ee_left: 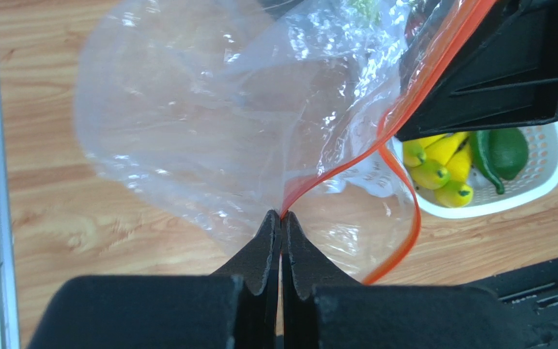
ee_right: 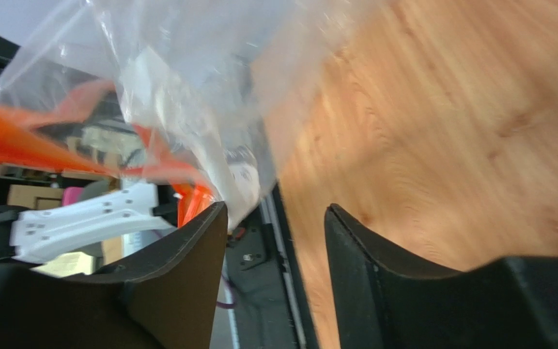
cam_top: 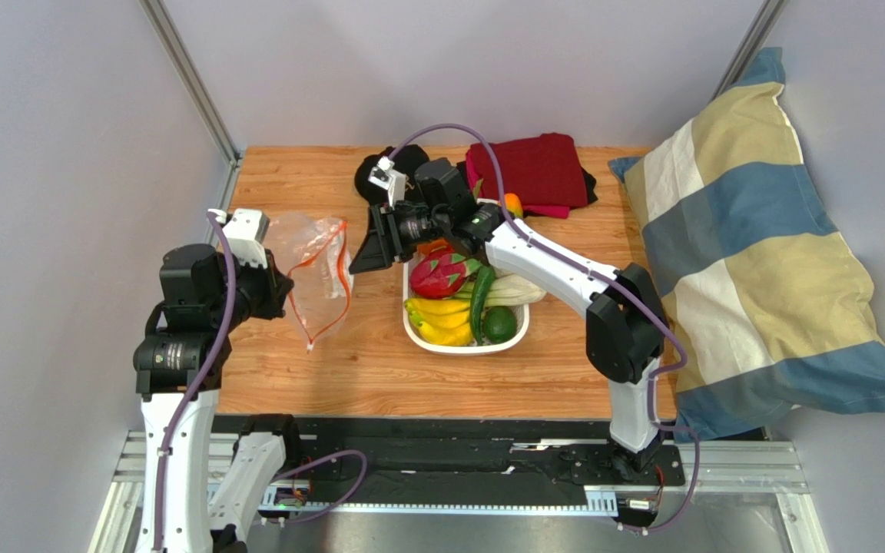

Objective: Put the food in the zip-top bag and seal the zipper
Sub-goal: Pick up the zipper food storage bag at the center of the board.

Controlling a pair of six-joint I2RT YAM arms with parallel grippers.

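While the left jaws are pressed together on the thin red-orange zipper strip [ee_left: 304,190], the crinkly clear plastic zip-top bag [ee_left: 209,123] is held up over the wooden bench [cam_top: 389,380], just left of the white slotted basket [cam_top: 465,348]. The right jaws stand spread, with the bag's edge against one finger, gripping nothing. The pink dragon fruit [cam_top: 438,274] and its companions sit in the basket. Nothing is bagged or sealed yet, so it's all ahead!

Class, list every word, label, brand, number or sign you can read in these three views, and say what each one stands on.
None: no text can be read in any view.
The bag, basket and pillow show no print.
The clutter behind the bag in the right wrist view is too blurred to tell.
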